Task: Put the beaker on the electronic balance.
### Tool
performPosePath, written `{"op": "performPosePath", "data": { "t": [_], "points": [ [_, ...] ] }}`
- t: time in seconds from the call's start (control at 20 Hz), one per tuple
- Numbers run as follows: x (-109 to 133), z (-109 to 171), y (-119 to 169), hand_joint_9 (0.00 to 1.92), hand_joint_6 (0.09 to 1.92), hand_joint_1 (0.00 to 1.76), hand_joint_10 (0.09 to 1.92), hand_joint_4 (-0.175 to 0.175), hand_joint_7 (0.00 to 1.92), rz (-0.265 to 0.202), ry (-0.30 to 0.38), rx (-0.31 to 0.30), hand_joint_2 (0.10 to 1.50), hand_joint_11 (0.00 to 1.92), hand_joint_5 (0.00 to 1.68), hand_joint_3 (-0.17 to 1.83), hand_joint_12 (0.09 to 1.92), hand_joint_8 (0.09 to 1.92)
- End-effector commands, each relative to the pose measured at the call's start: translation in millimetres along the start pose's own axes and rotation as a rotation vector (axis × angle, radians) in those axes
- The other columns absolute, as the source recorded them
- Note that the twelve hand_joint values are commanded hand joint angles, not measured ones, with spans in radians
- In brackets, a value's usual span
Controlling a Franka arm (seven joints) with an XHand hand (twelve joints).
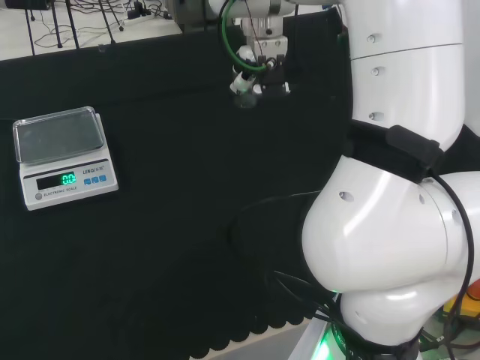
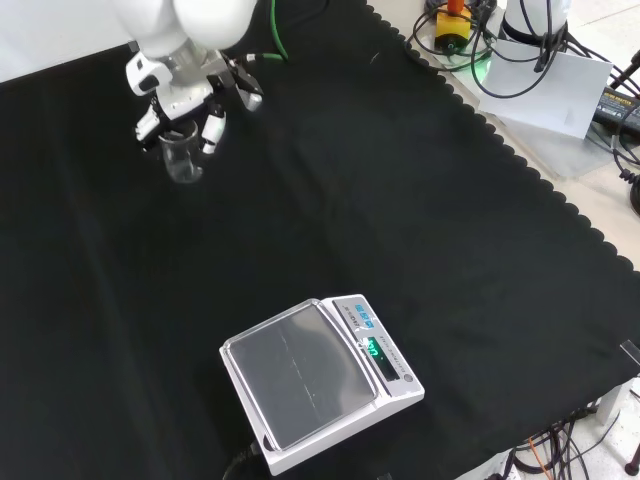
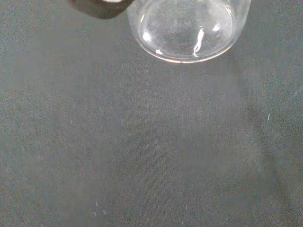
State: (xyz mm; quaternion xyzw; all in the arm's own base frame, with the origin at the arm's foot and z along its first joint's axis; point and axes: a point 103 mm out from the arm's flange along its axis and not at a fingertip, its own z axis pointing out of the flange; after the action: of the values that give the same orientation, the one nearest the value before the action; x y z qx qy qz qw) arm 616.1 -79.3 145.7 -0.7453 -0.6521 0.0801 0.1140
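A clear glass beaker [image 2: 184, 158] is upright at the far left of the cloth in the front view, and I cannot tell whether its base touches the cloth. The black and white hand [image 2: 185, 95] reaches down over it, fingers [image 2: 212, 130] curled on both sides of the rim. In the head view the hand [image 1: 260, 73] is at the top centre, with the beaker [image 1: 244, 98] faint below it. The wrist view has the beaker's round base [image 3: 188, 26] close up beside a dark fingertip [image 3: 102, 7]. The white electronic balance [image 2: 320, 380] stands near the front edge, its pan [image 1: 56, 135] bare and its display lit green.
Between the beaker and the balance lies black cloth [image 2: 330, 220]. The arm's big white links [image 1: 397, 217] take up the right of the head view. Cables and a yellow-red button box [image 2: 452, 25] lie beyond the cloth's scalloped edge at the front view's upper right.
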Motion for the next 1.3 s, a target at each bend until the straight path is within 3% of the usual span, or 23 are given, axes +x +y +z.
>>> {"op": "performPosePath", "data": {
  "t": [0.05, 0.3, 0.5, 1.0, 1.3],
  "points": [
    [5, -42, -15, 0.88, 1.56, 1.31, 1.34, -0.066, 0.6, -0.016, -0.015, -0.055, 1.34, 0.99, 0.62, -0.17, 1.12, 1.55],
    [17, -49, -20, 0.88, 1.55, 1.31, 1.34, -0.066, 0.6, -0.028, -0.012, -0.052, 1.34, 0.99, 0.62, -0.17, 1.12, 1.55],
    [43, -51, -21, 0.89, 1.55, 1.31, 1.33, -0.066, 0.6, -0.063, -0.018, -0.049, 1.33, 0.99, 0.62, -0.17, 1.13, 1.55],
    [183, -47, -17, 0.89, 1.53, 1.31, 1.32, -0.066, 0.61, -0.293, -0.054, -0.021, 1.33, 0.99, 0.63, -0.17, 1.13, 1.54],
    [279, -35, -21, 0.9, 1.53, 1.32, 1.31, -0.066, 0.62, -0.388, -0.063, 0.012, 1.33, 0.99, 0.63, -0.17, 1.13, 1.54]
  ]
}}
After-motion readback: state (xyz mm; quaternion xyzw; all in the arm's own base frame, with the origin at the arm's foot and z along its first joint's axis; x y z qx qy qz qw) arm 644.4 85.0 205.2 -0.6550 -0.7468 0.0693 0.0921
